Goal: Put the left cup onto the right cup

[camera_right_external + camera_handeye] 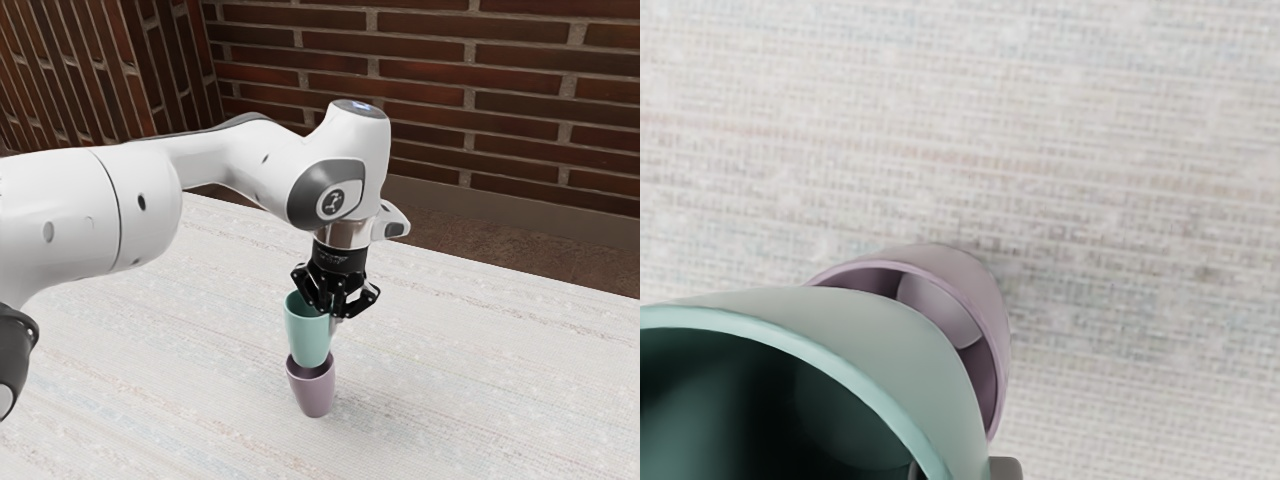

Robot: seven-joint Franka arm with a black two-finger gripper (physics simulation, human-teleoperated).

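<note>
Sim render, single moment. Teal cup [308, 335] is held up at the mouth of the purple cup [312, 392]: its base is only at rim level, its upper body and rim stand well clear above. The two cups are near the middle of the pale woven-textured worktop [500, 380]. The purple cup stands upright on the surface; the teal cup leans slightly toward the exterior view's left. The claw [338, 308] points straight down at the teal cup's rim on the exterior view's right side, its tips drawn close and pinching the rim wall there. The white arm [200, 190] enters from the exterior view's left, bending down at the wrist over the cups. Brick wall [480, 80] behind the worktop. Wrist view: the teal cup [840, 340] is large and close under the hand, its dark interior open to the camera. The purple cup [980, 300] shows beneath and beyond it, part of its inner wall visible beside the teal wall. Worktop [1090, 150] surrounds both. A dark grey fingertip [1002, 468] lies just outside the teal wall.
</note>
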